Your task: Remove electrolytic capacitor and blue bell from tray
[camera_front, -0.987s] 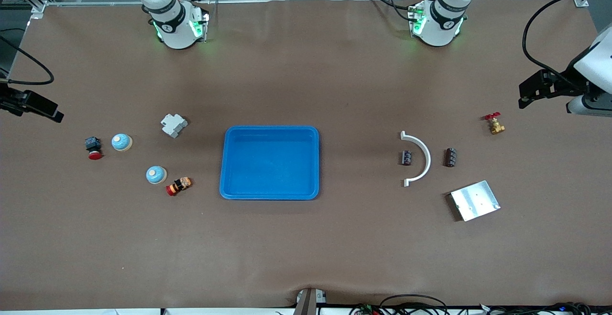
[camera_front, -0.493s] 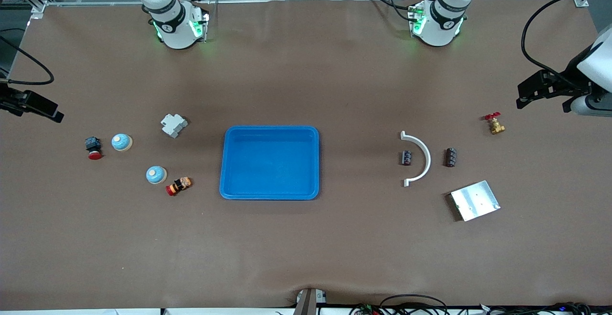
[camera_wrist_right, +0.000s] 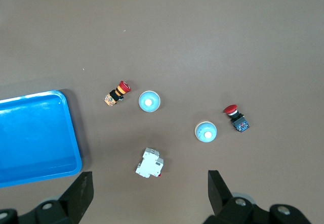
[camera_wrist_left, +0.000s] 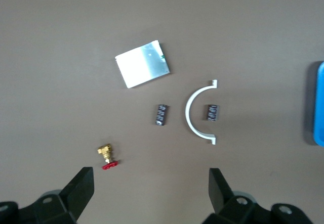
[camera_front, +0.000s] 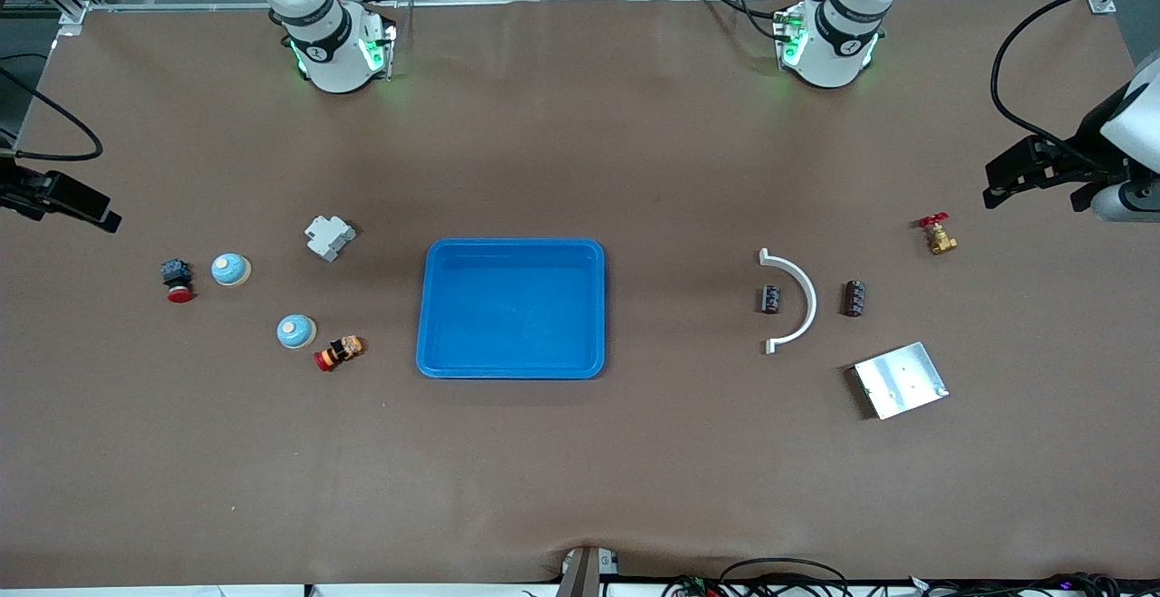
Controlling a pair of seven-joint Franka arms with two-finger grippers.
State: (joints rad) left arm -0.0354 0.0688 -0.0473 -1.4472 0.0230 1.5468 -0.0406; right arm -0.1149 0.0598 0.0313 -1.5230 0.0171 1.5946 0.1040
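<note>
Two dark capacitors lie toward the left arm's end: one (camera_front: pixel 770 299) inside a white arc, one (camera_front: pixel 854 298) beside it; both show in the left wrist view (camera_wrist_left: pixel 211 113) (camera_wrist_left: pixel 161 114). Two light blue bells (camera_front: pixel 230 269) (camera_front: pixel 295 331) sit toward the right arm's end and show in the right wrist view (camera_wrist_right: pixel 206 131) (camera_wrist_right: pixel 149 101). A blue tray (camera_front: pixel 512 307) lies empty at the middle. My left gripper (camera_front: pixel 1001 182) (camera_wrist_left: pixel 151 193) hangs open, high over its table end. My right gripper (camera_front: pixel 95 214) (camera_wrist_right: pixel 150 196) hangs open, high over the other end.
Near the capacitors lie a white arc (camera_front: pixel 797 300), a metal plate (camera_front: pixel 900 380) and a brass valve with a red handle (camera_front: pixel 937 235). Near the bells lie a white breaker (camera_front: pixel 329 236), a red push button (camera_front: pixel 177 280) and an orange and red button (camera_front: pixel 338 351).
My left gripper has shifted slightly at its table end, inward a little and then back. The right gripper and the things on the table have not moved.
</note>
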